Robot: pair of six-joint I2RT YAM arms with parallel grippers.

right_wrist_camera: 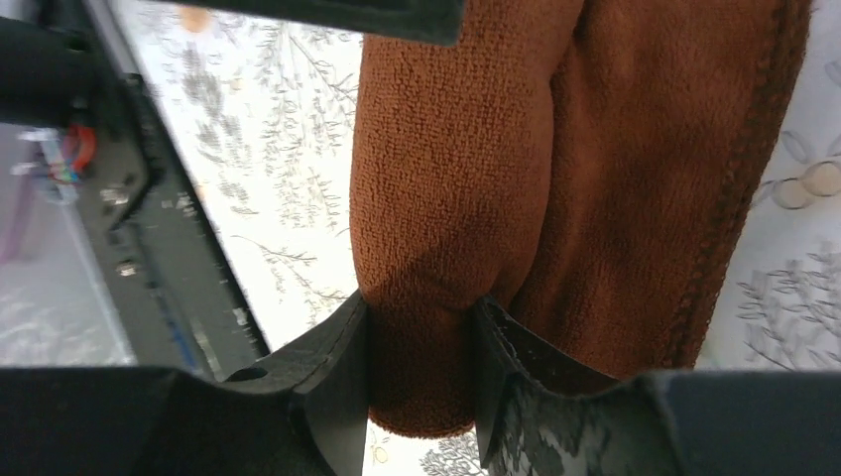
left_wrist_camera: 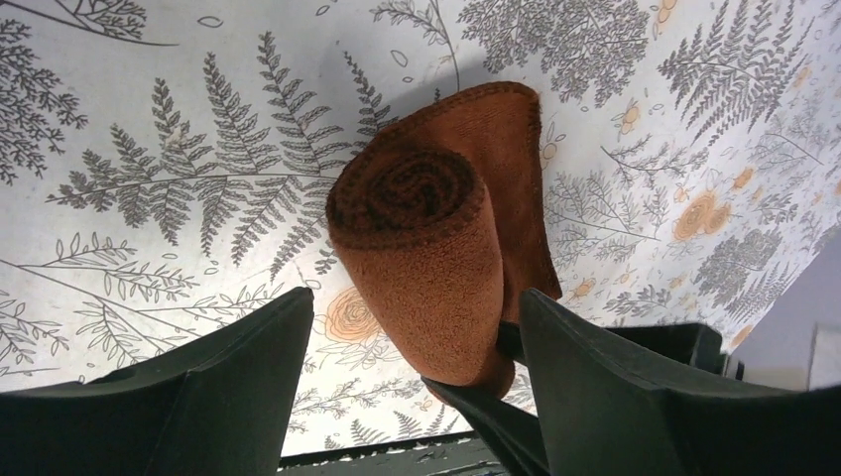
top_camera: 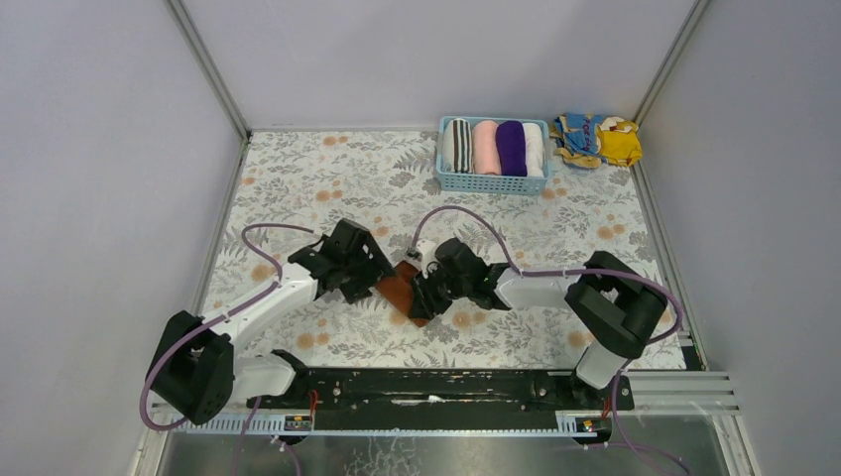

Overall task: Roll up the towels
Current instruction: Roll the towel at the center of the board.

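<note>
Left wrist view: the brown towel [left_wrist_camera: 426,268] lies rolled on the table [left_wrist_camera: 149,119], its spiral end facing up-frame and a flat tail behind it. The left claw [left_wrist_camera: 415,302] stands open astride the roll.

Right wrist view: the right claw [right_wrist_camera: 417,362] is clamped on the roll's lower end, both fingers pressing into the cloth.

Top view: both claws meet at the brown towel, mid-frame. At upper right, a blue basket [top_camera: 491,184] holds four rolls side by side: a striped towel [top_camera: 457,145], a pink towel [top_camera: 485,147], the purple towel [top_camera: 511,147] and a white towel [top_camera: 535,149]. A patterned cloth [top_camera: 597,139] lies just right of the basket.
</note>
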